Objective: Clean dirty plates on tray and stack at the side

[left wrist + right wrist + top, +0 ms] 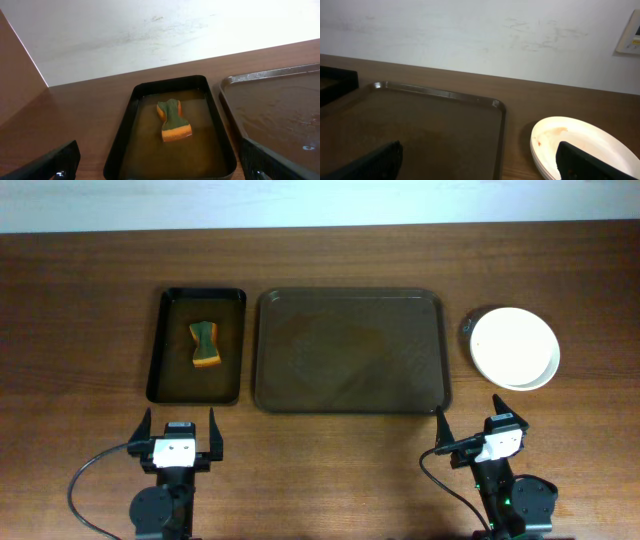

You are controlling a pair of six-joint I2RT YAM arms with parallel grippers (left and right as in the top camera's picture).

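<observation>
My right gripper (468, 416) sits wide open and empty at lower right. The stacked plates (514, 348) lie above it, just right of the tray (350, 350). My left gripper (179, 422) gapes empty at lower left.

My wooden desk (80, 330) carries a small black tray (156, 350), the brown tray (446, 350) and stacked white plates (514, 348), seemingly three.

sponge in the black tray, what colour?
Sponge is orange with a dark green top; clearest in left wrist view.
</observation>
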